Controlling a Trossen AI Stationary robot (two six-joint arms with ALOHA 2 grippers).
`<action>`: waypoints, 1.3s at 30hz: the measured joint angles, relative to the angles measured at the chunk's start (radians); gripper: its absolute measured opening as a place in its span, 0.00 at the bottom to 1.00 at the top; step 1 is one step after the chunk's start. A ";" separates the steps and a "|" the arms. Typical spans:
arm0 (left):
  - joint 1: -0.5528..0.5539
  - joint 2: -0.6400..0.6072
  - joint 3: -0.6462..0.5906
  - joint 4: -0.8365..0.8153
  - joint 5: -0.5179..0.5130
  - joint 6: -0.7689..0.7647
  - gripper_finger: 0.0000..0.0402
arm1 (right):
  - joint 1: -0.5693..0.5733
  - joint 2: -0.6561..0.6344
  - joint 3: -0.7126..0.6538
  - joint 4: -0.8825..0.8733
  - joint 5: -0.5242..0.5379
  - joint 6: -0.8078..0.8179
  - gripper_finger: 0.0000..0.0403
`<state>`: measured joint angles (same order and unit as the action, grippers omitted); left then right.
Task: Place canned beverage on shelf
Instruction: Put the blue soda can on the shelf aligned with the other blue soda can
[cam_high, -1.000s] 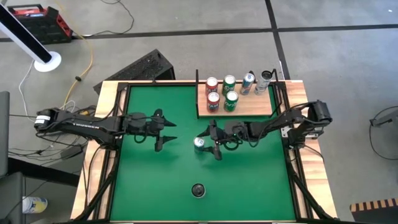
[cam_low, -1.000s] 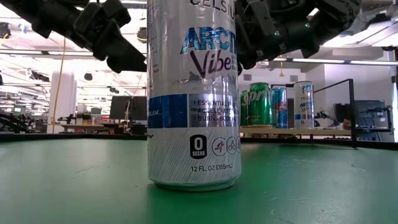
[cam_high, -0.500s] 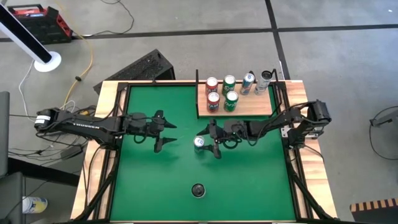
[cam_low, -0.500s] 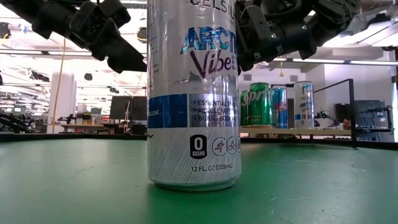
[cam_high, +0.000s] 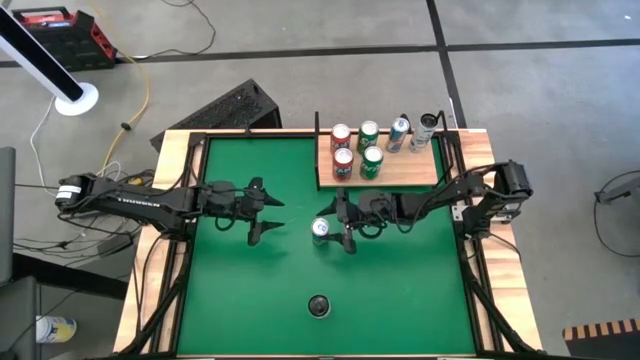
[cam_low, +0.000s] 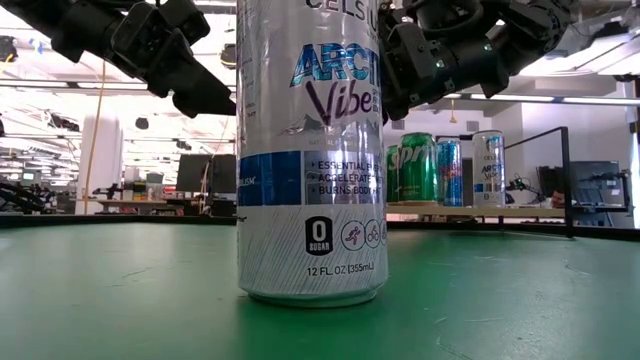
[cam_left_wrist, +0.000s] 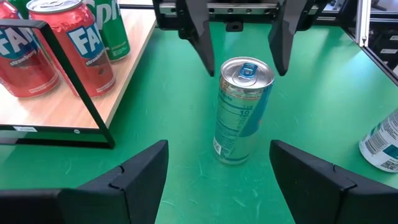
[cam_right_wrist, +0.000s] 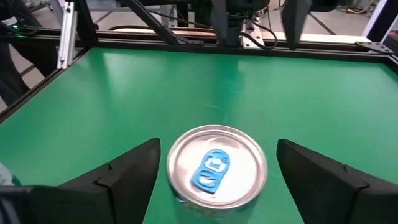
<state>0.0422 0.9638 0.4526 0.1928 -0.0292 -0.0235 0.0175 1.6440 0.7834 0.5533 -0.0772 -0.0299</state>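
Can: slim silver-and-blue aluminium beverage can with a blue pull tab (cam_high: 320, 229) stands upright on the green felt table (cam_high: 240, 290), just in front of the shelf's near edge and not on it yet.

Right gripper: right gripper (cam_high: 346, 226) sits right at the can, fingers spread wide on either side of it. In the right wrist view the can top (cam_right_wrist: 216, 170) shows between the two dark fingers (cam_right_wrist: 127, 174) with a gap each side, so nothing is squeezed — I'd say it's lined up like that to close on the can's body.

Left gripper: left gripper (cam_high: 262, 212) hovers over the felt well apart from the can, fingers also wide and holding nothing. Looks like it's just waiting, aimed at the can so its camera keeps it in sight.

Shelf: small light-wood plank platform with thin black metal edging (cam_high: 405, 172) sits at the far right part of the table. Two red soda cans (cam_high: 342, 160) and two green soda cans (cam_high: 371, 160) are already on its left half, with two slimmer cans (cam_high: 413, 133) at the back.

Free spot: right front part of the plank looks bare — probably where this one goes.

Progress: my guess is early, grasp not made yet.

Risk: can is tall and narrow, so an off-centre close could tip it.
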 joint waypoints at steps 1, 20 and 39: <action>0.000 0.000 0.000 0.000 0.000 0.000 0.65 | -0.004 0.000 0.000 0.000 0.000 0.000 0.87; 0.000 0.000 0.000 -0.002 0.001 0.012 0.65 | -0.011 0.056 0.003 0.014 -0.001 0.023 0.89; 0.000 0.001 0.000 -0.024 0.021 0.015 0.65 | -0.011 0.029 0.014 -0.029 -0.004 0.031 0.89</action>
<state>0.0422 0.9646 0.4530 0.1688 -0.0086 -0.0086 0.0063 1.6726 0.7975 0.5245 -0.0814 0.0015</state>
